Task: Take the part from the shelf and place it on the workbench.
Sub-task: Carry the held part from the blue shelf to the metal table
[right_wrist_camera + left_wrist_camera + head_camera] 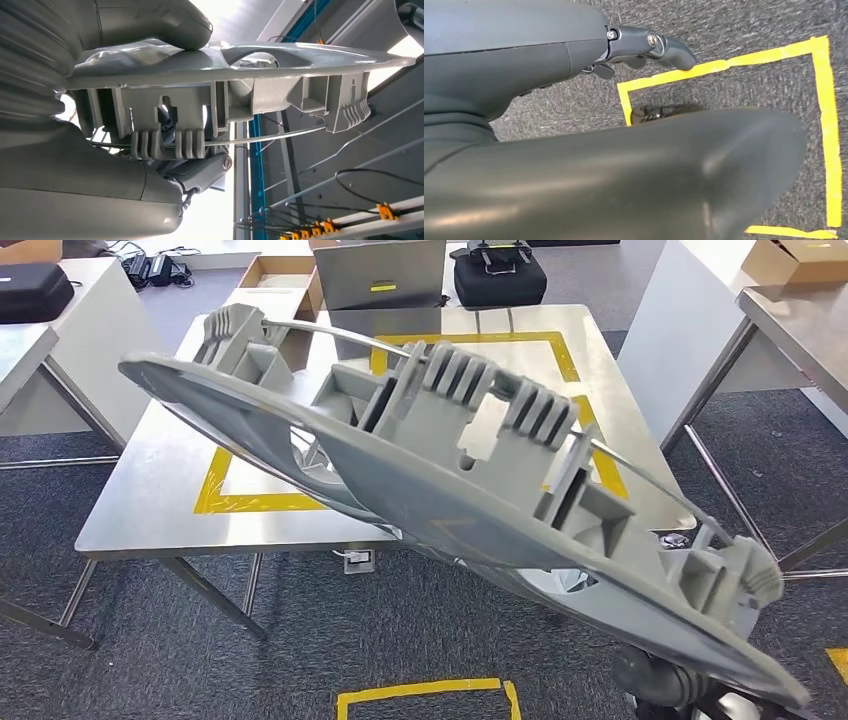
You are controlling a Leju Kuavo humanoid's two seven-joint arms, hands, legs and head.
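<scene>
Head view: high, facing forward-down over workbench | left wrist: close, facing taped floor | right wrist: close behind part, shared with head view.

Behind the steel table, an open cardboard box beside a grey metal case bearing a yellow label, then a black bag just to its right. Far left, a black carrying case on a white table, with black power adapters and cables farther back. Top right, another cardboard box. Underfoot, dark grey carpet marked with a yellow tape outline. Under the table edge, a small white socket block.
</scene>
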